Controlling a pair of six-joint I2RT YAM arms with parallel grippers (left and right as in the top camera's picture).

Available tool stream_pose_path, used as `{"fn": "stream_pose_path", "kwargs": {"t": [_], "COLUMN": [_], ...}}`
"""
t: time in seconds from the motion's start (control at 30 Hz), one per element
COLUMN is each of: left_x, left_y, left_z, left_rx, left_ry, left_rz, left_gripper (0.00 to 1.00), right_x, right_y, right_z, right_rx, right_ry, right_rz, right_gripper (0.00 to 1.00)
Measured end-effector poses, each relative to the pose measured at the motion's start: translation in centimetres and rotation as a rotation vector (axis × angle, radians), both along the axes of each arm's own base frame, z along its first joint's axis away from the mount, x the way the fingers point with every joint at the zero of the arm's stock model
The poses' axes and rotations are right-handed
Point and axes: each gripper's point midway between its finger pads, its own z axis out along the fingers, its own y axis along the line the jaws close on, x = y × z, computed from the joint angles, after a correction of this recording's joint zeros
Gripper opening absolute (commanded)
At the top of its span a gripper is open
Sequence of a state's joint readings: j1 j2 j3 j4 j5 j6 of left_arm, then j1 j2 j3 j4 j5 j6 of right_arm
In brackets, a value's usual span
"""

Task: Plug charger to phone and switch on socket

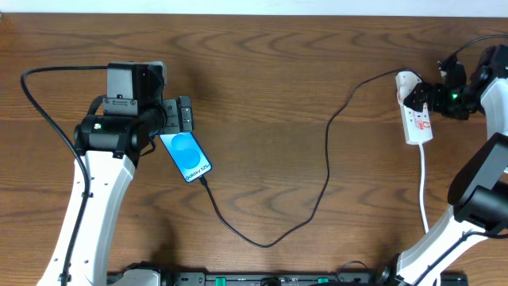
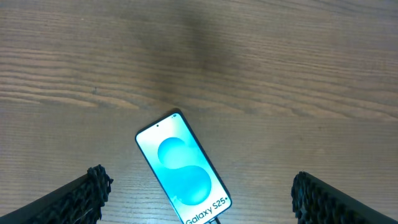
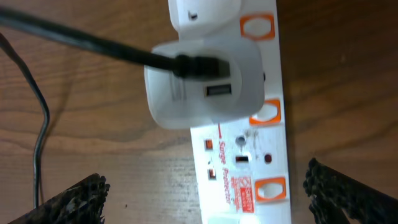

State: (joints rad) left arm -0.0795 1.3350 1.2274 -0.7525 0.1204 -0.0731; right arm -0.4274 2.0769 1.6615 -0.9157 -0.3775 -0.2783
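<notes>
Overhead: the phone (image 1: 186, 155) lies left of centre on the bench (image 1: 262, 87), the charger (image 1: 327, 159) meeting its lower end and trailing to the socket (image 1: 416, 119), upper right.
Left wrist: my left claw (image 2: 198, 194) hangs released over the phone.
Right wrist: my right claw (image 3: 205, 194), released, hovers over the socket.

Item count: one smartphone (image 1: 186, 154), one black charger cable (image 1: 328, 159), one white power strip (image 1: 418, 121), one white plug adapter (image 3: 186, 93), two robot arms (image 1: 94, 187) (image 1: 476, 202).

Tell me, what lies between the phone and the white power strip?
Overhead, only the black charger cable loops across bare wooden table between phone and power strip.
</notes>
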Motion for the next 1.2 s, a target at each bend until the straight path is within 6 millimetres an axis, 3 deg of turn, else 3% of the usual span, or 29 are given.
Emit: {"fn": "stream_pose_path", "kwargs": {"t": [0.43,0.77,0.9,1.1,1.2], "left_x": [0.0,0.0,0.0,0.0,0.0], "left_y": [0.0,0.0,0.0,0.0,0.0], "left_z": [0.0,0.0,0.0,0.0,0.0], "left_rx": [0.0,0.0,0.0,0.0,0.0], "left_ry": [0.0,0.0,0.0,0.0,0.0], "left_rz": [0.0,0.0,0.0,0.0,0.0], "left_gripper": [0.95,0.95,0.95,0.95,0.95], "right_x": [1.7,1.9,1.8,1.5,1.6], "right_y": [0.8,1.0,1.0,1.6,1.6], "right_z": [1.0,1.1,0.5,-2.5,-2.6], "right_rx": [0.045,0.054,0.061,0.123,0.133], "right_ry": [-0.095,-0.107,-0.095,-0.026,-0.028], "right_rz": [0.041,0.046,0.044,0.023,0.021], "right_gripper": [0.99,0.99,0.99,0.99,0.99]}}
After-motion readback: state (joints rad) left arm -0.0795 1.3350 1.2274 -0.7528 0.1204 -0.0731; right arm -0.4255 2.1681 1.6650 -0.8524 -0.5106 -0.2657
